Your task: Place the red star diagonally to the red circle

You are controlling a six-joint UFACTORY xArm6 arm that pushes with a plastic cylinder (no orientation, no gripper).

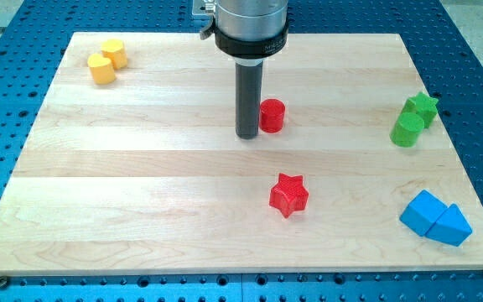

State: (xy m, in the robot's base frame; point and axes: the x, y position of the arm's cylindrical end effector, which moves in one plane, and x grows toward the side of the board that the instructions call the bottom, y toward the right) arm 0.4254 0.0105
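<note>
a: tabletop (141, 159) is pale wood, glued in long planks, grain running left to right, matte. it sits on a blue perforated metal base (7, 101).

b: blocks?

a: all look like smooth, solid-coloured plastic. red star (288, 195): chunky, five blunt points, flat top, lying just below the tabletop's centre and nearer the bottom edge than the top. red circle (272, 115): a short cylinder, upright, above the star and slightly to its left, toward the top edge.

b: end effector?

a: a straight dark rod under a black and silver collar; no jaws to part or close. my tip (248, 134) is just beside the red circle's left side; contact cannot be told. the star is well apart from it.

b: the rest?

a: two yellow blocks (106, 61), one a heart, touching in the top-left corner. green star (423, 107) and green cylinder (407, 130) touching at the right edge. two blue blocks (435, 219), angular, touching near the bottom-right corner.
</note>
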